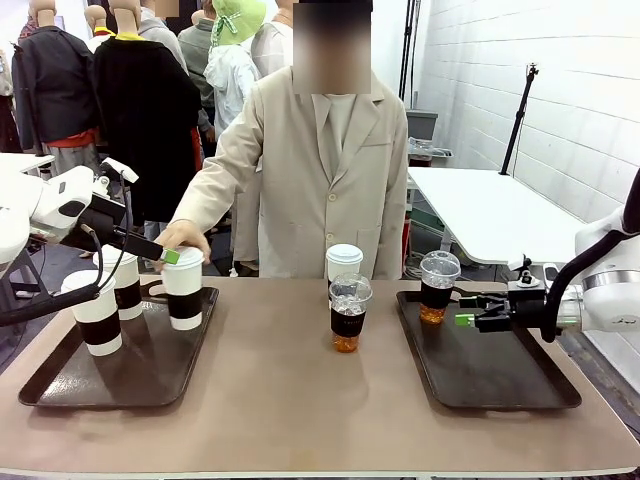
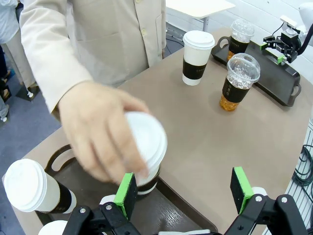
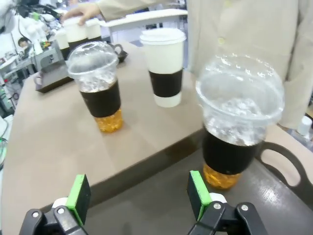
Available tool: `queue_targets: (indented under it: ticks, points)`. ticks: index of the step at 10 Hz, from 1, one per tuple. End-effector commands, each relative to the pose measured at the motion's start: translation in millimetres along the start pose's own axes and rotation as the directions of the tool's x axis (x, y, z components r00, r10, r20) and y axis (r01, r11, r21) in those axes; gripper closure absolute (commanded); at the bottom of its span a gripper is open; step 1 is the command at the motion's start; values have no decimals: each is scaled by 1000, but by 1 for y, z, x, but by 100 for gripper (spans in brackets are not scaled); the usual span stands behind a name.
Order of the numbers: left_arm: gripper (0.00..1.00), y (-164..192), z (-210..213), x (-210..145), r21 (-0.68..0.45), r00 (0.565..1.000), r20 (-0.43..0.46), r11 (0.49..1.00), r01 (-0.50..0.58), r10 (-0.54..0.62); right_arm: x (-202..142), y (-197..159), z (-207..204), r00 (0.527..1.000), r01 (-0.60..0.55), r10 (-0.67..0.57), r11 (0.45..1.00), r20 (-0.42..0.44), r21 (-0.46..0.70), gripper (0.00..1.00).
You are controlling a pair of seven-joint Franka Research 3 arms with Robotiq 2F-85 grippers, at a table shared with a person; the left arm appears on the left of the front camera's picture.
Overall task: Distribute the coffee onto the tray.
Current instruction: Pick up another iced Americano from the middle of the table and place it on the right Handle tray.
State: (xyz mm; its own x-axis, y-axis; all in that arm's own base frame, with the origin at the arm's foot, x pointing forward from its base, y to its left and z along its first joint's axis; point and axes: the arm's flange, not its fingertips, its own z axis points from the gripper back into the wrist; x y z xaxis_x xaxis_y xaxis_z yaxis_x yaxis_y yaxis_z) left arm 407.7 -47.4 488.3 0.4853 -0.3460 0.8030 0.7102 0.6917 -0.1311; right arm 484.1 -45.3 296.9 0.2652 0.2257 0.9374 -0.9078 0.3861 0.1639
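The left brown tray point(image 1: 60, 385) carries three white paper coffee cups with dark sleeves point(image 1: 93, 312) point(image 1: 125, 285) point(image 1: 183, 290). A person's hand point(image 1: 185, 238) rests on the lid of the rightmost one point(image 2: 149, 142). My left gripper point(image 2: 183, 188) is open beside that cup, its left pad point(image 2: 126, 195) close to the lid. The right tray point(image 1: 500, 385) holds one iced coffee point(image 1: 438, 288). My right gripper point(image 1: 468, 310) is open just right of this cup point(image 3: 237, 142), holding nothing. A paper cup point(image 1: 344, 264) and an iced coffee point(image 1: 349, 314) stand on the table's middle.
The person in a beige coat stands at the far edge, arm stretched over the left tray. A white table point(image 1: 490, 215) stands behind at the right. Bare tabletop point(image 1: 290, 400) lies between the trays, and most of the right tray is free.
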Motion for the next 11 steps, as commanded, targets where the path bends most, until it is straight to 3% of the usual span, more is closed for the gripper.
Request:
queue_targets:
  ticks: [1, 6, 11]
  points:
    - [0, 2, -2, -2, -9, 1000, 5, 1000, 0, 0, 3, 13, -12, 997, -79, 78, 995, 14, 64, 0]
    - [0, 2, -2, -2, -9, 1000, 5, 1000, 0, 0, 10, 23, -58, 971, -234, 221, 954, 88, 189, 0]
    - [0, 2, -2, -2, -9, 1000, 5, 1000, 0, 0, 14, 31, -74, 974, -226, 214, 953, 79, 201, 0]
